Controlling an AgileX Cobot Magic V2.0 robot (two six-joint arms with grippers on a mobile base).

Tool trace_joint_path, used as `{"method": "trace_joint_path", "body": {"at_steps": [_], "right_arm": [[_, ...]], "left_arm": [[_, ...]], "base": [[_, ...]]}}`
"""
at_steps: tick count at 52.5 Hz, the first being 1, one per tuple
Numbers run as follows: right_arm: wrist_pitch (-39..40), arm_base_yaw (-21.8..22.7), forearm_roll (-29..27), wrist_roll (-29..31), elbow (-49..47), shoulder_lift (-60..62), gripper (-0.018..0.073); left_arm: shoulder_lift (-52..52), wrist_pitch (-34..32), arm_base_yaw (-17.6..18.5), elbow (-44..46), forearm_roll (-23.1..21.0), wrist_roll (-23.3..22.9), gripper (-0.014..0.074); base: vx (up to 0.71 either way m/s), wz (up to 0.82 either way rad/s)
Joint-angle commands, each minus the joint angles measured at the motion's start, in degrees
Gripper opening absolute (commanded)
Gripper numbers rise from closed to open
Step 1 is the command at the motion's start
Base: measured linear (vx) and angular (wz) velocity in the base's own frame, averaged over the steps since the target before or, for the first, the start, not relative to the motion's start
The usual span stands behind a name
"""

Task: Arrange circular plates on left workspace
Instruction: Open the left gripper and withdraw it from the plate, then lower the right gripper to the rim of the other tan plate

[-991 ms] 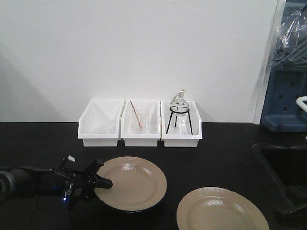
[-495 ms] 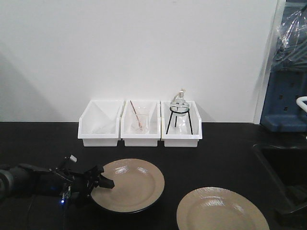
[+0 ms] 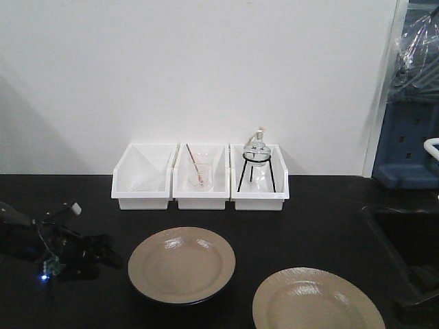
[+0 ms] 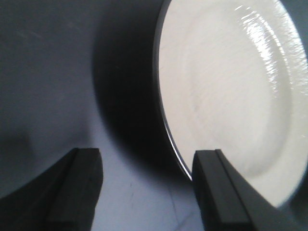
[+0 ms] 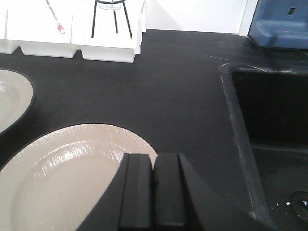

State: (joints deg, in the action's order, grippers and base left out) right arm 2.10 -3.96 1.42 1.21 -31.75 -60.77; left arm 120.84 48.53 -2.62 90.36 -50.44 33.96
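Left workspace, a matte black countertop (image 3: 322, 219), carries the first circular plate (image 3: 182, 264) lying flat just ahead of the left gripper (image 4: 147, 159). The second circular plate (image 5: 62, 178) lies flat ahead and to the left of the right gripper (image 5: 154, 161). Three white bins (image 3: 200, 179) stand in a row against the wall well beyond both grippers, and a sink basin (image 5: 272, 130) drops away to the right gripper's right. The left gripper's fingers are spread wide and hold nothing, while the right gripper's fingers are pressed together with nothing seen between them.
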Motion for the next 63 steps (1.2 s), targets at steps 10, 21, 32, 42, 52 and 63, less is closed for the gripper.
{"method": "trace_joint_path", "body": {"at_steps": [10, 21, 32, 42, 52, 63], "right_arm": [[4.56, -0.02, -0.13, 0.35, -2.18, 0.68, -0.0003], [4.39, -0.02, -0.12, 0.35, -2.18, 0.68, -0.0003], [-0.53, -0.02, -3.98, -3.3, -6.55, -0.41, -0.0003], [-29.02, 0.03, -9.62, -0.5, -28.3, -13.88, -0.0002], [-47.66, 7.06, -35.92, 17.67, -46.74, -31.14, -0.0002], [-61.51, 23.83, -59.23, 33.19, -49.12, -42.21, -0.0001]], "left_arm": [[-15.73, 2.0, -2.38, 1.15, 2.09, -0.34, 0.0101], [-30.2, -10.36, -2.55, -9.95, 3.79, 6.5, -0.0007], [-44.47, -25.48, -2.55, -29.38, 3.26, 16.95, -0.0005], [-52.39, -37.79, -2.55, -44.75, 3.26, 19.47, -0.0005], [-54.72, -42.37, -2.55, -51.79, 3.31, 19.47, -0.0005], [-54.72, -42.59, -2.55, -52.62, 3.31, 19.47, -0.0005]], "base": [[0.0, 0.0], [0.0, 0.0], [0.0, 0.0], [0.0, 0.0], [0.0, 0.0], [0.0, 0.0]]}}
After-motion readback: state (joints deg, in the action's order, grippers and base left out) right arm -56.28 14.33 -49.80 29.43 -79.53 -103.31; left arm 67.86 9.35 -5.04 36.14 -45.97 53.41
